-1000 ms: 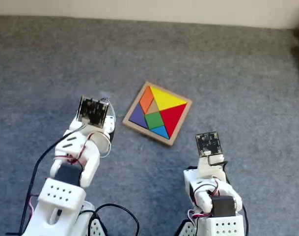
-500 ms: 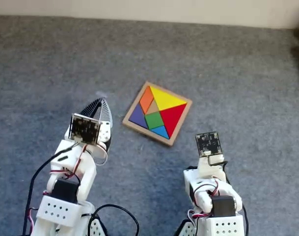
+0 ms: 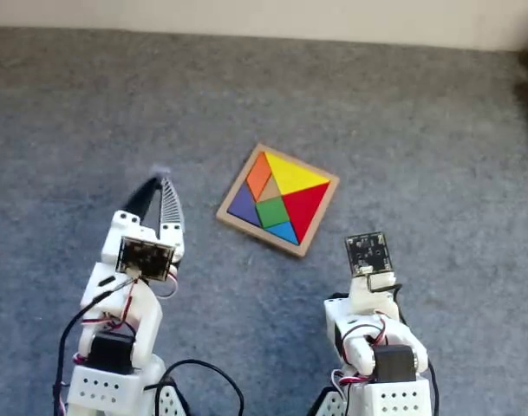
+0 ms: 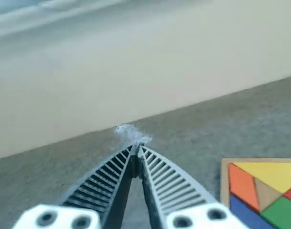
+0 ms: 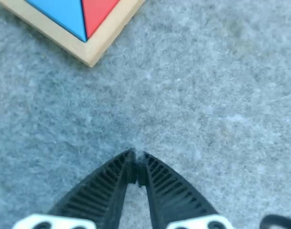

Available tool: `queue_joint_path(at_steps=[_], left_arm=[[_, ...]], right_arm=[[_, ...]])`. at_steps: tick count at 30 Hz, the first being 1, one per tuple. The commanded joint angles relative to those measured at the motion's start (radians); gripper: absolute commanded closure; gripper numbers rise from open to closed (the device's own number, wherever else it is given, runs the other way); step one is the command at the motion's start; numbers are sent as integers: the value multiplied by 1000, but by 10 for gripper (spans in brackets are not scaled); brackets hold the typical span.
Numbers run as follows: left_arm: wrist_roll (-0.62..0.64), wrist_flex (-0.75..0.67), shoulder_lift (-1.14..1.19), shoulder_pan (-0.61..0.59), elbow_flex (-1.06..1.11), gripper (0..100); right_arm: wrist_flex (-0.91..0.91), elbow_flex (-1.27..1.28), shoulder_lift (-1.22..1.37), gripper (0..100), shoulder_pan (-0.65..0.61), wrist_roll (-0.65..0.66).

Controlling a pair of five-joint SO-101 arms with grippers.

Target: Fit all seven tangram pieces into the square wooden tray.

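The square wooden tray (image 3: pixel 255 230) lay on the grey carpet (image 3: pixel 420 130) with all seven tangram pieces (image 3: pixel 281 198) seated flush inside it, so the job looked finished. That likely explained why both claws were empty with fingers pressed together. The left gripper (image 3: pixel 159 182) hung well apart from the tray's orange-and-purple side, and the right gripper (image 5: pixel 135 155) sat low near the tray's blue-and-red corner.

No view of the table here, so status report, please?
Left gripper shut, empty. Right gripper shut, empty. Tray holds seven pieces. Nothing blocks the tray.
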Motion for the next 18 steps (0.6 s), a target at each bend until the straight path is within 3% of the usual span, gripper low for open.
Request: queue_joint_path(at_steps=[1, 11, 18], left_arm=[[-6, 77, -36, -65, 21, 995], [-6, 431, -35, -67, 21, 995], [-8, 769, -35, -67, 21, 995]], right_arm=[[10, 143, -31, 981, 12, -5], [10, 140, -27, 981, 12, -5], [8, 137, -25, 981, 8, -6]])
